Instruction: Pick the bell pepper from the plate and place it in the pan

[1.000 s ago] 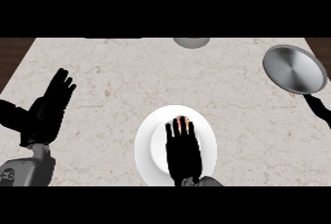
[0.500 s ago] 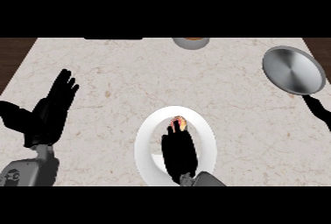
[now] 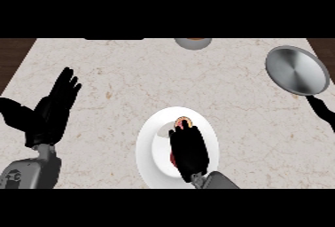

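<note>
The bell pepper (image 3: 182, 121) lies on the white plate (image 3: 149, 153) at the counter's near middle. A cupcake's red and orange top shows past my fingertips, and a red sliver shows at the palm's left edge. My right hand (image 3: 192, 150) lies over the pepper, fingers curled down around it and hiding most of it. The grey pan (image 3: 296, 69) sits at the far right, its black handle (image 3: 322, 111) pointing toward me. At the left, well away from the plate, my left hand (image 3: 52, 111) rests open with fingers up.
A small bowl (image 3: 193, 43) stands at the counter's back edge, left of the pan. Bare marble counter (image 3: 248, 119) lies between the plate and the pan. The counter's left edge runs close beside my left hand.
My right hand has settled lower over the plate and its spread fingers have curled onto the pepper. The left hand has hardly moved.
</note>
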Motion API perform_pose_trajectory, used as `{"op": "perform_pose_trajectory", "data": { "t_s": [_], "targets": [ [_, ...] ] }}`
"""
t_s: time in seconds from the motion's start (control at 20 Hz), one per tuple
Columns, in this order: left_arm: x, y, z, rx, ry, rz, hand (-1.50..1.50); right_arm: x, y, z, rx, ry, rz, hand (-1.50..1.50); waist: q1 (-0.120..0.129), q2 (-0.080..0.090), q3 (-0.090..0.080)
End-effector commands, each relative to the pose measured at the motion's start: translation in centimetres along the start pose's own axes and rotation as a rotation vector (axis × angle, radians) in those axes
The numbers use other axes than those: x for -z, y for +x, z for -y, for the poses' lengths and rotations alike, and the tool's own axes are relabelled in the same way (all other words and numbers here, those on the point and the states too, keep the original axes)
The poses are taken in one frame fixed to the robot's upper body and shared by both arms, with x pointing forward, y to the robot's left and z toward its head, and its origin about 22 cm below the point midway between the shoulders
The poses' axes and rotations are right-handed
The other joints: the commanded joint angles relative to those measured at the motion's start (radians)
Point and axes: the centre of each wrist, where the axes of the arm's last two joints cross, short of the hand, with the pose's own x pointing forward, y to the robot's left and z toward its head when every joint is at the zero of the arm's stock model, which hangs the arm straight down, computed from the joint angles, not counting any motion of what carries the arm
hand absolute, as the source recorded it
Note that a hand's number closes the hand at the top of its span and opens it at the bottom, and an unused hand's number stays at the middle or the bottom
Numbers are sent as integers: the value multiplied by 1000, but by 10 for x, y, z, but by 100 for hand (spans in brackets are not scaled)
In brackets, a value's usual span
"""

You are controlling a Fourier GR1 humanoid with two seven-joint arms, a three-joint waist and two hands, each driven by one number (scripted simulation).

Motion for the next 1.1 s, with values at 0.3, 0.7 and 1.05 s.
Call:
{"op": "perform_pose_trajectory", "data": {
  "t_s": [0.3,0.7,1.05],
  "targets": [
    [-6,0,-4,10,1,10,0,50,-166,83,105,-200,-147,150,7,8,1],
    [-15,-22,-2,9,12,5,0,26,-188,182,21,-455,-155,150,3,6,0],
    [9,-6,-7,-2,-3,9,0,33,-213,202,136,-502,-248,150,4,9,1]
  ]
}}
